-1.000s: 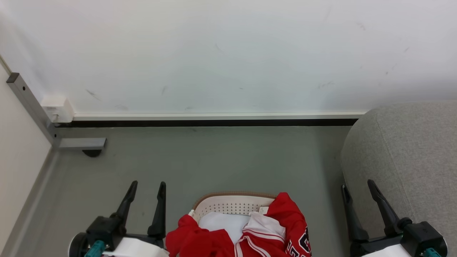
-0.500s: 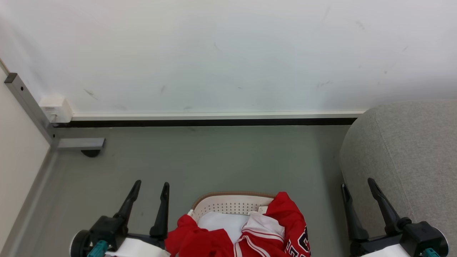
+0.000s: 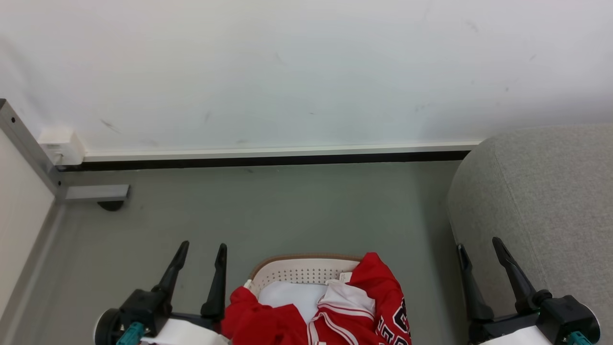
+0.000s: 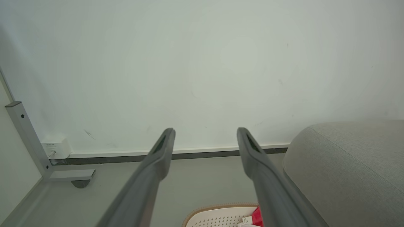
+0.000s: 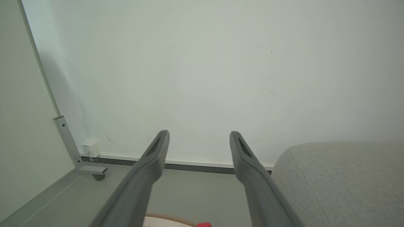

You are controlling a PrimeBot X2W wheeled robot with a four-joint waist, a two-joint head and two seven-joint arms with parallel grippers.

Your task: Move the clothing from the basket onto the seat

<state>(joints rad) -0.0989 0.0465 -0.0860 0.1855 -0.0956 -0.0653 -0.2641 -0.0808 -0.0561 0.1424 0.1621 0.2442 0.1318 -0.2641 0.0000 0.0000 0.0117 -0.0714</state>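
We hold the left end effector point(image 3: 203, 247) and right end effector point(image 3: 479, 244) spread and empty, flanking the basket point(image 3: 297, 268), ready for the clothing point(image 3: 364, 306) heaped inside, near the seat point(image 3: 541, 201).

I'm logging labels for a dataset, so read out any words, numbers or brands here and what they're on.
Nothing reads in full.
Block lettering on the red clothing: folded and cut off at the frame edge, unreadable.
White tag on the clothing: too small to read.
Label on the white wall box: too small to read.
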